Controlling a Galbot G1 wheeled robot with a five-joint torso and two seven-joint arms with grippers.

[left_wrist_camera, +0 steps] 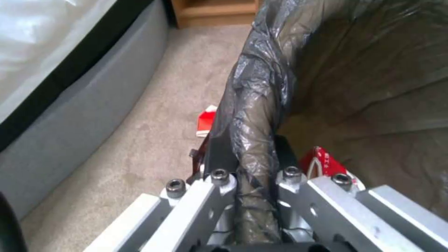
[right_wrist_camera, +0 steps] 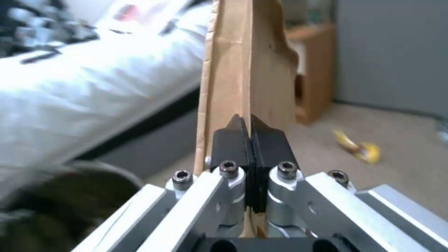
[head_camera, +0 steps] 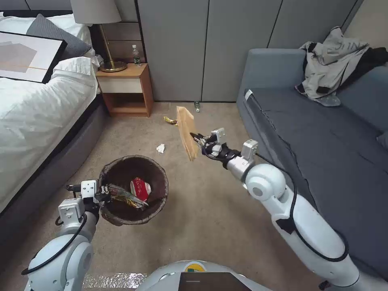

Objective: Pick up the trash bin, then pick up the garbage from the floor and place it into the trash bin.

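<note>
1. Now the left gripper (head_camera: pixel 106 193) is closed on the rim of the trash bin (head_camera: pixel 121 171), at the bin's left side in the head view; the left wrist view shows the two fingers (left_wrist_camera: pixel 222 157) pressing the folded dark-brown bag and the rim between them.
2. The trash bin stands low in front of the robot, between the bed (head_camera: pixel 36 105) and the middle of the carpet (head_camera: pixel 202 226). I cannot tell if its bottom touches the floor.
3. Inside the bin lie a red-and-white snack packet (head_camera: pixel 140 188) and a shiny yellowish wrapper (head_camera: pixel 126 197).
4. The right gripper (head_camera: pixel 195 139) is closed on a flat brown paper bag (head_camera: pixel 187 132). The bag stands nearly upright, on its edge, in the air above the carpet, to the right of the bin and farther from the robot. In the right wrist view the black pads (right_wrist_camera: pixel 243 140) meet on the bag's lower part.
5. On the carpet lie a white tissue (head_camera: pixel 161 148), near the far side of the bin, and a yellow wrapper (head_camera: pixel 171 120) beyond it.
6. A small plastic bottle (head_camera: pixel 197 106) lies by the grey wall panels, near the sofa (head_camera: pixel 323 137).
7. Another red-and-white packet (left_wrist_camera: pixel 205 120) lies on the carpet just outside the bin, seen in the left wrist view.
</note>
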